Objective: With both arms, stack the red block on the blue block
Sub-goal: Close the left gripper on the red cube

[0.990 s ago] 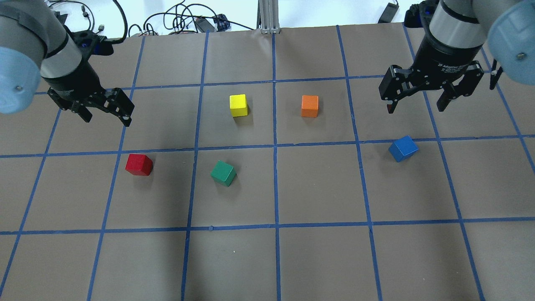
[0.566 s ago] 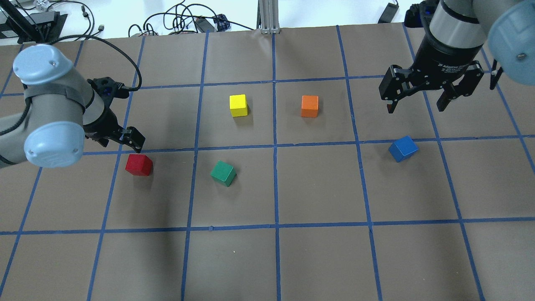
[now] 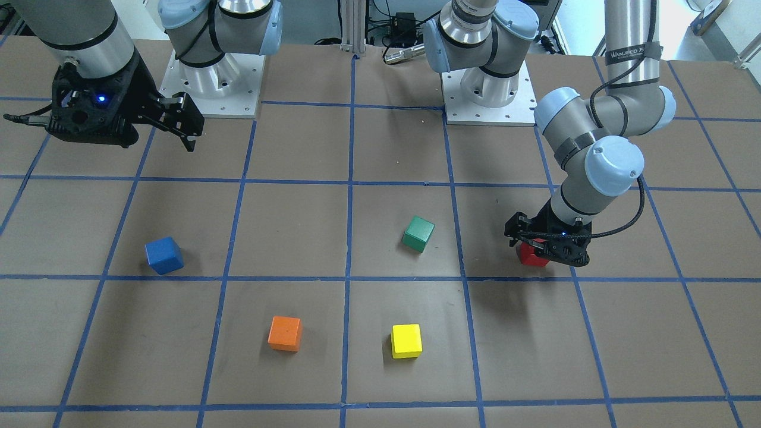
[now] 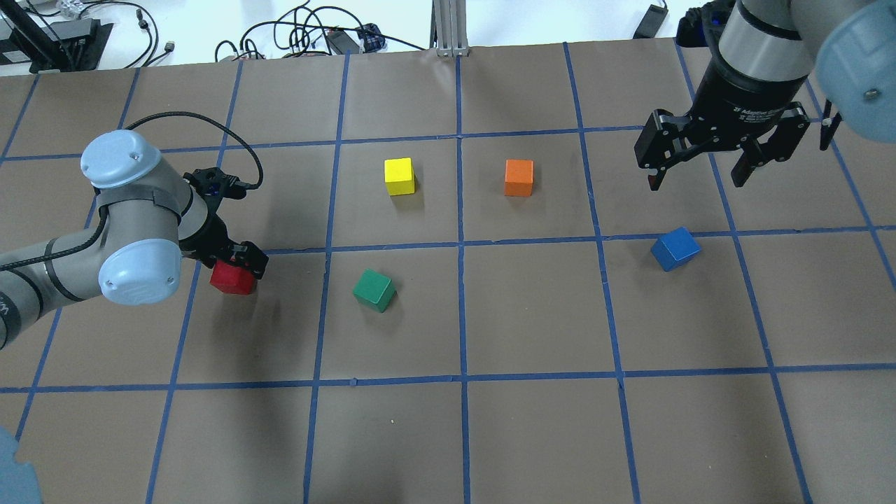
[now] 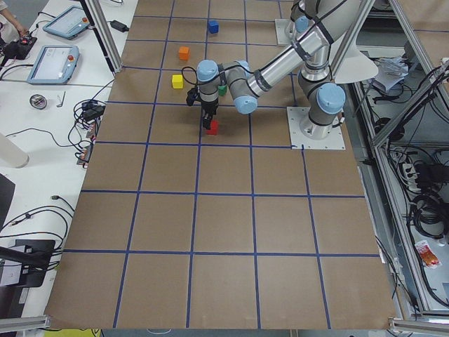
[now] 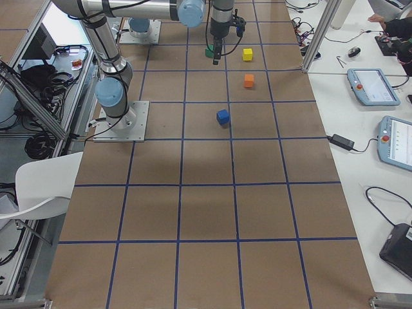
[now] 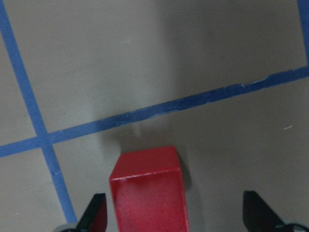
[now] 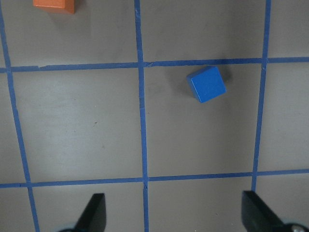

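The red block [image 4: 233, 280] sits on the brown table at the left, but at the right in the front view [image 3: 531, 255]. My left gripper [image 4: 234, 260] is lowered over it, open. In the left wrist view the red block [image 7: 149, 193] lies between the two fingers [image 7: 96, 212], nearer the left one, not pinched. The blue block [image 4: 675, 248] sits turned at the right, apart from everything. My right gripper [image 4: 696, 180] hovers open and empty beyond it; the right wrist view shows the blue block [image 8: 206, 84] ahead of its spread fingers.
A green block [image 4: 374, 290] lies right of the red one. A yellow block [image 4: 400, 176] and an orange block [image 4: 519, 178] sit farther back in the middle. Blue tape lines grid the table. Cables lie beyond the far edge.
My left arm has swung in and down from the far left, and its open gripper now straddles the red block. The right arm and all the blocks have not moved.
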You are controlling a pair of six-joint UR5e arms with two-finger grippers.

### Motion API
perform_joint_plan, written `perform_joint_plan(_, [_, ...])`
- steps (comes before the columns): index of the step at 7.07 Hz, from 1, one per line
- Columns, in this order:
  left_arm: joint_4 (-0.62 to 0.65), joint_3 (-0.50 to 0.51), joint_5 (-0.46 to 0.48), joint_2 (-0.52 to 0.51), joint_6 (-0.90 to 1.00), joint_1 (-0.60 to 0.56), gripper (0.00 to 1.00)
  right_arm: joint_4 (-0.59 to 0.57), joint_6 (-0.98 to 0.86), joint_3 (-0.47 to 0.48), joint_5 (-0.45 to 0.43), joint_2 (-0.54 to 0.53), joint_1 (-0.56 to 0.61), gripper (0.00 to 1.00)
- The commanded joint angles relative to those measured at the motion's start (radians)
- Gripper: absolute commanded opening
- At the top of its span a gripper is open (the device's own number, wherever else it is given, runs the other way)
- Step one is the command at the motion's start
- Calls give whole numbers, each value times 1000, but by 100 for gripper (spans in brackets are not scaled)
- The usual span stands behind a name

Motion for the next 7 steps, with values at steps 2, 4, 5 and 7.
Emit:
perform_joint_plan(2, [34, -3, 8, -33, -4, 10, 93, 0, 0, 0, 0, 0, 0, 100])
perform_joint_plan(4, [25, -1, 49, -32, -36, 11, 36, 3, 0, 0, 0, 0, 0, 100])
perform_joint_plan(5, [10, 7, 80, -18, -44, -1, 23, 1, 0, 0, 0, 0, 0, 100])
perform_joint_plan(7, [-93, 63, 35, 2, -199, -42, 22, 0, -3, 0, 0, 0, 0, 100])
